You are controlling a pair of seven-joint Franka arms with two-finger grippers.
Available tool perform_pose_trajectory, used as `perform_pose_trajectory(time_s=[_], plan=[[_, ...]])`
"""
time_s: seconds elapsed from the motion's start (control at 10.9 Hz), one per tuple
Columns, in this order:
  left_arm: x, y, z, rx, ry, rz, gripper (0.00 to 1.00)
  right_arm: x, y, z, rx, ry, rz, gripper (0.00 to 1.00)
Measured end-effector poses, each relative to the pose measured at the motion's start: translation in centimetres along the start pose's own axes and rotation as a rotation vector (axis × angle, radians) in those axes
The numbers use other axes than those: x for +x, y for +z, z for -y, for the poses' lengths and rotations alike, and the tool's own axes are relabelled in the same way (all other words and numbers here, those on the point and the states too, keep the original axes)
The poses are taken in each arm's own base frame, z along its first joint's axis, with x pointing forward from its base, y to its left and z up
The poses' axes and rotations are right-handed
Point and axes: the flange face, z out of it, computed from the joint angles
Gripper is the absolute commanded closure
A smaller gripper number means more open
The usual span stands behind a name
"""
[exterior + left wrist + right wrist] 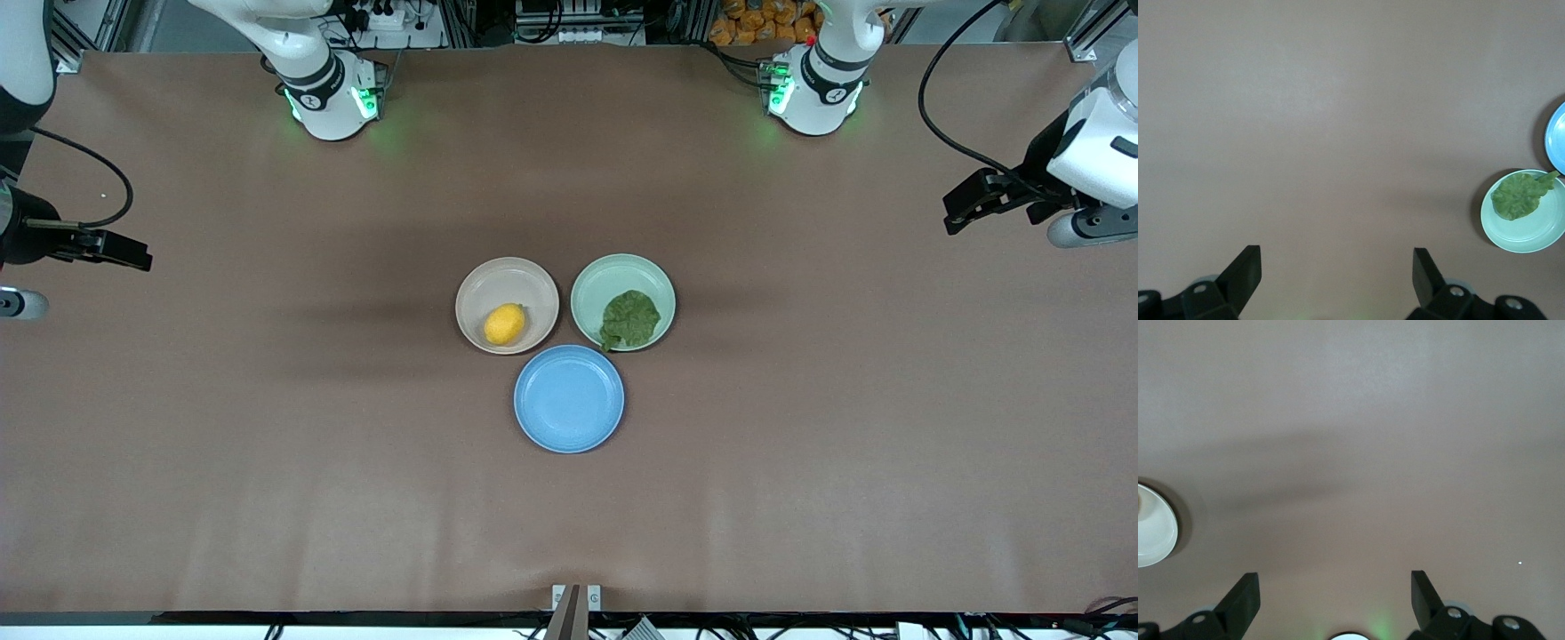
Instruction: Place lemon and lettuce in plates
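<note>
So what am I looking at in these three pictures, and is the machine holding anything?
Two robot arms stand at a brown table. The wide picture looks down from a camera facing them. The other two come from cameras on each arm's wrist; the black prongs there are the fingers of each tool.

Mid-table sit three plates. The beige plate holds a lemon. The green plate beside it holds a lettuce leaf. The blue plate, nearer the camera, has nothing on it.

Nothing is held. The left tool and right tool hang open over opposite table ends.
</note>
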Motion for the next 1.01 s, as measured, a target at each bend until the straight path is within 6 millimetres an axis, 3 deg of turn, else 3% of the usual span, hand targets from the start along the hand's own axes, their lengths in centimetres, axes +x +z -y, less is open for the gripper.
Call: perform_pose_trajectory(time_s=[0.27,0.55,1.01], plan=[[-0.1,0.0,-0.5,0.0,0.006,0.001,0.0,-0.5,-0.8,-0.4,0.0,0.006,-0.032,0.0],[-0.2,0.1,-1.2,0.0,0.015,0.001,0.0,0.3,-0.9,-0.8,0.007,0.013,-0.096,0.0],[-0.2,-0.3,-0.9,-0.002,0.01,-0.007,0.0,0.7,-0.9,-3.2,0.044,0.041,-0.117,0.0]])
